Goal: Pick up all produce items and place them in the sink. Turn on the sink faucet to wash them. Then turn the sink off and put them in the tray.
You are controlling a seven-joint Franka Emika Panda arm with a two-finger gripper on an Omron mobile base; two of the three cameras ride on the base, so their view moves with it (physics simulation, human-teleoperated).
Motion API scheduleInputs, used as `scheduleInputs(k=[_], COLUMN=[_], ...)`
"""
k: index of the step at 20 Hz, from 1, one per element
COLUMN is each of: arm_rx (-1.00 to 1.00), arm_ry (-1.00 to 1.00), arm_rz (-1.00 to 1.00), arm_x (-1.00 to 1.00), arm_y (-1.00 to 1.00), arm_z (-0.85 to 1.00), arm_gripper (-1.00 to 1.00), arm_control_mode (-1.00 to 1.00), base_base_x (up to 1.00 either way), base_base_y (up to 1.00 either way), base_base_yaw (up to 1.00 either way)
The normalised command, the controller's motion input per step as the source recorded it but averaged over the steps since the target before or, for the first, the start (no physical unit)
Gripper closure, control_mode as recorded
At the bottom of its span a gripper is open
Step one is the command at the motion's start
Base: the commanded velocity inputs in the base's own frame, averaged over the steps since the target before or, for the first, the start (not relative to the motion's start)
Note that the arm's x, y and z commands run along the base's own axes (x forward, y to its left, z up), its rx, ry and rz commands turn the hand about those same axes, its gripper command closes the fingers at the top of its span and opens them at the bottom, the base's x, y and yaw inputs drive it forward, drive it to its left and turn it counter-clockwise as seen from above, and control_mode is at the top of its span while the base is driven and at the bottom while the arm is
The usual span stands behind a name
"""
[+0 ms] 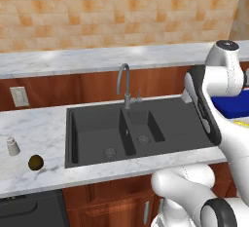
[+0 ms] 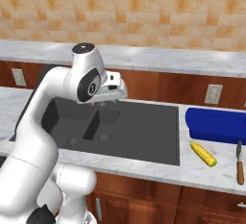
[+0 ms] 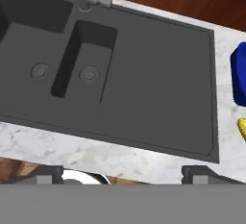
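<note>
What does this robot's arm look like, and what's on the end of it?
The arm is made of glossy white, rounded segments with dark grey joint rings and black caps. Its tool ends in two small dark grey finger tips. No cables are visible, but a black cap has a small white marking.

Yellow corn cob [image 2: 203, 154] beside blue tray [image 2: 216, 124], olive-brown fruit [image 1: 35, 162] left of sink [image 1: 170, 123]

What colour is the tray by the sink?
Deep blue. The tray shows best in the right base view, right of the sink.
</note>
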Motion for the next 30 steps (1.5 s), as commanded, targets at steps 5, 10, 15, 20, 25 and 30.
scheduleInputs(k=[5, 10, 15, 20, 25, 30], arm_rx=[-0.18, -0.03, 0.00, 0.00, 0.00, 0.02], arm_ry=[0.09, 0.03, 0.00, 0.13, 0.23, 0.27], arm_rz=[0.09, 0.03, 0.01, -0.01, 0.00, -0.01], arm_x=[-0.30, -0.19, 0.07, 0.67, 0.94, 0.17], arm_y=[-1.00, -1.00, -1.00, -0.86, -0.77, -0.71], arm_z=[-0.23, -0.45, -0.55, -0.26, -0.21, -0.36], arm_gripper=[-1.00, -1.00, -1.00, -1.00, -1.00, -1.00], arm_control_mode=[-1.00, -1.00, -1.00, -1.00, -1.00, -1.00], base_base_x=[0.00, 0.00, 0.00, 0.00, 0.00, 0.00], base_base_y=[0.00, 0.00, 0.00, 0.00, 0.00, 0.00], base_base_yaw=[0.00, 0.00, 0.00, 0.00, 0.00, 0.00])
